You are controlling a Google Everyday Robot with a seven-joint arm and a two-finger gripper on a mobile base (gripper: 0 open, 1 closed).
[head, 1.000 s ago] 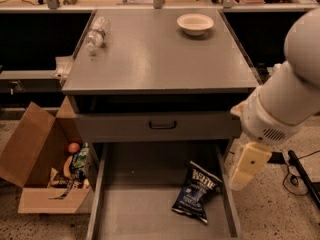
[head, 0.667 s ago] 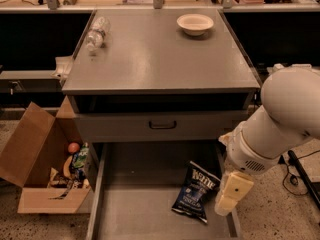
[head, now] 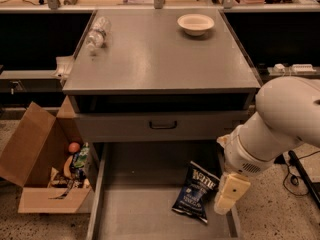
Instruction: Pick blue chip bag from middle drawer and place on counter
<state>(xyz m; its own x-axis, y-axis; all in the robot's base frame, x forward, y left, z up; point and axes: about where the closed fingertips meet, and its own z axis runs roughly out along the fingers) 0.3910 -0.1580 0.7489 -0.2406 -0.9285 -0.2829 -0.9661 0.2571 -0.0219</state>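
The blue chip bag (head: 196,191) lies flat on the floor of the pulled-out middle drawer (head: 135,209), near its right wall. My gripper (head: 228,194), cream coloured on the end of the white arm, hangs low over the drawer's right wall, just right of the bag and apart from it. The counter (head: 160,59) is the grey cabinet top above the drawer.
A white bowl (head: 195,24) and a lying plastic bottle (head: 97,34) are on the counter's far part. A shut drawer front with a black handle (head: 162,125) sits above the open drawer. An open cardboard box (head: 40,169) with items stands on the floor at left.
My arm has swung down and leftward, bringing the gripper lower and closer to the right side of the chip bag. The bag has not moved.
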